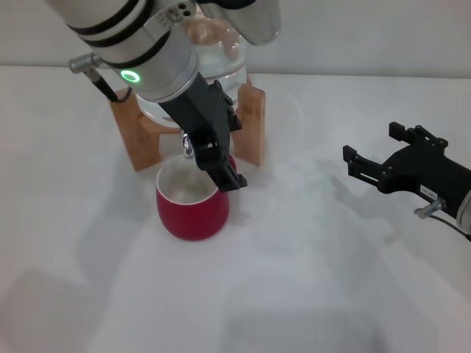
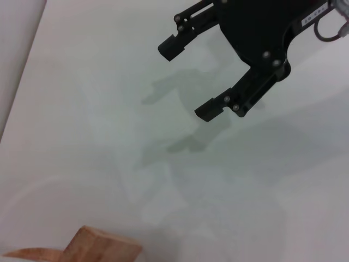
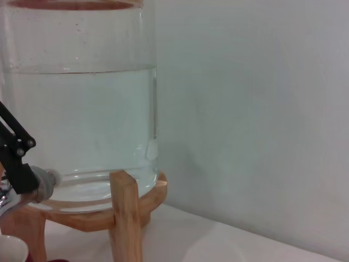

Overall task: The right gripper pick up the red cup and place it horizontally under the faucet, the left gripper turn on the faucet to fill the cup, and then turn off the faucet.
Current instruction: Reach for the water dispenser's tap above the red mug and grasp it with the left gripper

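The red cup (image 1: 193,206) is the nearest thing to me. It stands upright on the white table (image 1: 309,294), with its open mouth up and its cream inside showing. It sits just in front of the wooden stand (image 1: 250,121), right under the faucet (image 1: 188,147). My left gripper (image 1: 221,165) hangs over the far side of the cup, close to its rim, and it reaches down past the shiny faucet. My arm and claw hide the fingers there, which are spread, so I cannot tell if they touch the faucet. The green ring light (image 1: 130,76) glows on that arm, above the stand. My right gripper (image 1: 373,152) is well apart from the cup, off to the right in my head view, and it floats above the table. Its two black fingers are spread wide with nothing between them, and my left wrist view shows them the same way (image 2: 192,79), with their shadows on the table below. Behind the cup, the stand holds the big clear water jar (image 3: 82,120). The jar has water in it, up to a line near the top. Behind the jar is a plain pale wall (image 3: 251,109).
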You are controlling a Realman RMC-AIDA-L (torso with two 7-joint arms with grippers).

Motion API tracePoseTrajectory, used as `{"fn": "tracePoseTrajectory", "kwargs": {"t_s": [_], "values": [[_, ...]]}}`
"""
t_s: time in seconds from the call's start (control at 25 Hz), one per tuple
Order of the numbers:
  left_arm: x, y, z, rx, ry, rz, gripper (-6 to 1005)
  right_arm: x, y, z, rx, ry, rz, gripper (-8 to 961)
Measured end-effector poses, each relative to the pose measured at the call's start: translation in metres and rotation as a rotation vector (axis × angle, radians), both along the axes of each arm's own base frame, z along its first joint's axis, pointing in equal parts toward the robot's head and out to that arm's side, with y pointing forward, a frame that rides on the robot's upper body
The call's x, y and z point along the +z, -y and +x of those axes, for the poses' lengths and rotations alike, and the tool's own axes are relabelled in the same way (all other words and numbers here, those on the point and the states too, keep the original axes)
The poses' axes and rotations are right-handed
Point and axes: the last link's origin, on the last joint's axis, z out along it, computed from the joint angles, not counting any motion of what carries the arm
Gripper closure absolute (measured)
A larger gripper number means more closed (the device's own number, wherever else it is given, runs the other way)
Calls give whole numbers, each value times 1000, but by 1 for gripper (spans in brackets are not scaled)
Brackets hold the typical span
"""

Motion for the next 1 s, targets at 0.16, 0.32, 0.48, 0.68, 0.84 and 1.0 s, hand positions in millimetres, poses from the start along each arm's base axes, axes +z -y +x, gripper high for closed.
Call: {"fn": "tracePoseTrajectory", "kwargs": {"t_s": [0.16, 0.32, 0.48, 0.68, 0.84, 1.0], "values": [[1, 0, 1, -5, 10, 11, 109, 0, 0, 1, 2, -2, -2, 85], [4, -2, 6, -27, 28, 42, 109, -1, 1, 1, 4, -4, -2, 85], [5, 2, 13, -55, 31, 50, 109, 0, 1, 1, 5, -5, -3, 85], [8, 9, 15, -70, 25, 52, 109, 0, 1, 1, 8, -8, -1, 84], [13, 14, 14, -74, 31, 68, 109, 2, 0, 1, 3, -14, 2, 84], [17, 17, 11, -66, 27, 74, 109, 2, -1, 1, 2, -16, 2, 84]]}}
